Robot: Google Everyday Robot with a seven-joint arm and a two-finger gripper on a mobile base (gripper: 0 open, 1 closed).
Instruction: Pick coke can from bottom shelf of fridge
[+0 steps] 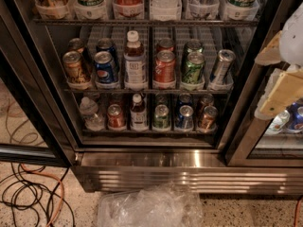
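The fridge [142, 164] stands open in front of me, with a ribbed steel base. On the bottom shelf [147, 131] the coke can [116, 116], red with a silver top, stands second from the left, between a clear water bottle [90, 113] and a small dark bottle [138, 111]. My gripper [269, 79] is at the right edge of the view, outside the fridge and level with the middle rack, far right of and above the coke can. Its cream fingers [280, 92] are apart and hold nothing.
Right of the dark bottle on the bottom shelf stand a green can [161, 117], a blue can [184, 117] and an orange-brown can [207, 118]. The middle rack holds another red can [164, 68] and a Pepsi can [105, 68]. Cables [33, 193] and crumpled plastic [151, 207] lie on the floor.
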